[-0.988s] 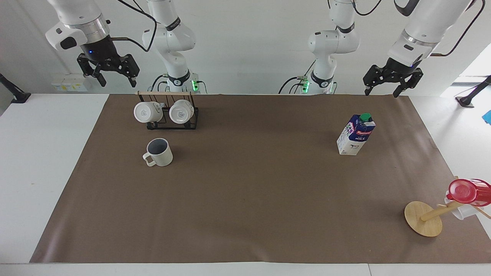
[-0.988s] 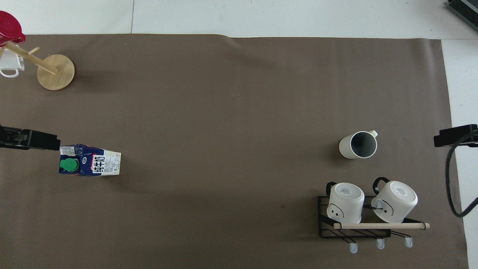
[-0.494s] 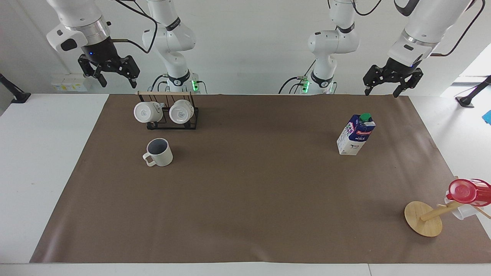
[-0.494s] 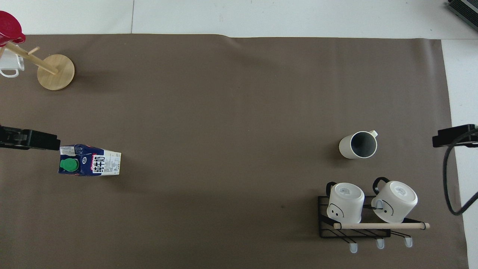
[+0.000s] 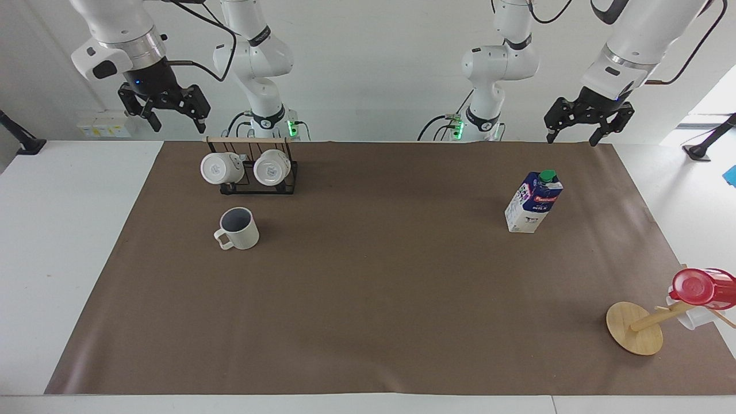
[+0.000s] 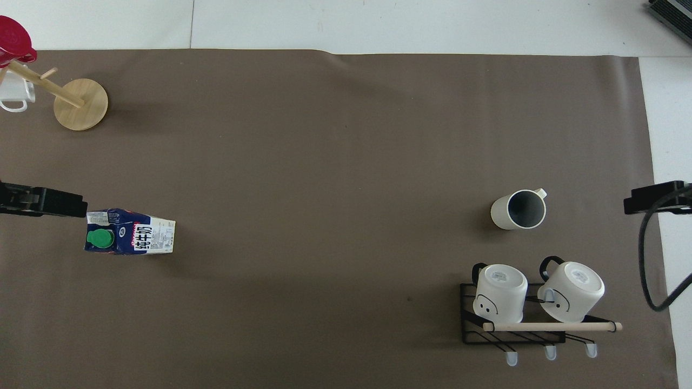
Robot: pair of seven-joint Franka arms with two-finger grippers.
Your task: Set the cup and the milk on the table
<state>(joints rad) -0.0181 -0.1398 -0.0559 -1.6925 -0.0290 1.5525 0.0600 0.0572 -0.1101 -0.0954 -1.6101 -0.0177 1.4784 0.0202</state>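
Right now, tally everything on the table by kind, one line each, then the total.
Cream mug, standing on the brown sheet: 1
Glossy white mugs on the black rack: 2
Milk carton: 1
Black rack: 1
Wooden stand: 1
Red cup on the stand: 1
White mug on the stand: 1
Total: 8

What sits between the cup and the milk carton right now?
Nothing: between the cup and the milk only bare brown sheet shows, in both the facing and overhead views.
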